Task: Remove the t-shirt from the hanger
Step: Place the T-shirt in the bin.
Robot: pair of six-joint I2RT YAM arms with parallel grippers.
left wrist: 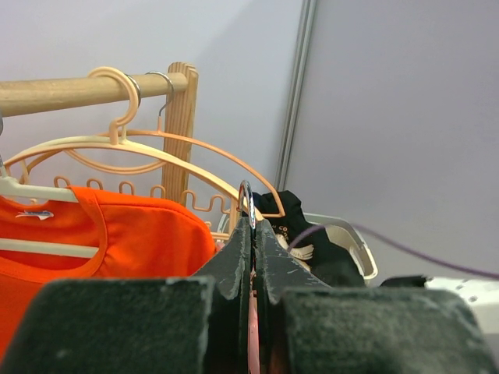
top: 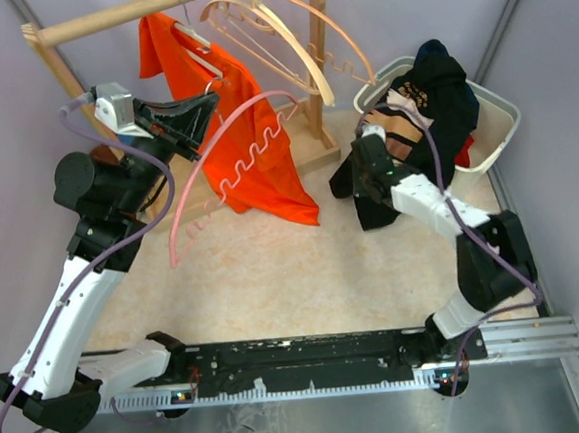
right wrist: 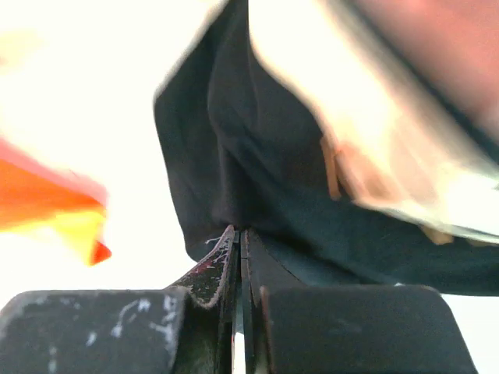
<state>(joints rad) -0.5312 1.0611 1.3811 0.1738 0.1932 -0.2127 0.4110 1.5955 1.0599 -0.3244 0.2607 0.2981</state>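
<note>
My left gripper (top: 205, 103) is shut on the metal hook of a bare pink hanger (top: 183, 195) and holds it up in front of the rack. In the left wrist view the hook (left wrist: 247, 196) sticks up between my shut left gripper (left wrist: 251, 222). My right gripper (top: 361, 166) is shut on the black t-shirt (top: 446, 104), which drapes over the white basket's rim. In the right wrist view the black t-shirt (right wrist: 234, 140) fills the space ahead of my right gripper (right wrist: 243, 231). No part of the black t-shirt is on the pink hanger.
An orange t-shirt (top: 254, 149) hangs on a white hanger from the wooden rod (top: 104, 20), right behind the pink hanger. Several empty peach hangers (top: 285, 36) hang beside it. The white basket (top: 498, 125) with clothes stands at the right.
</note>
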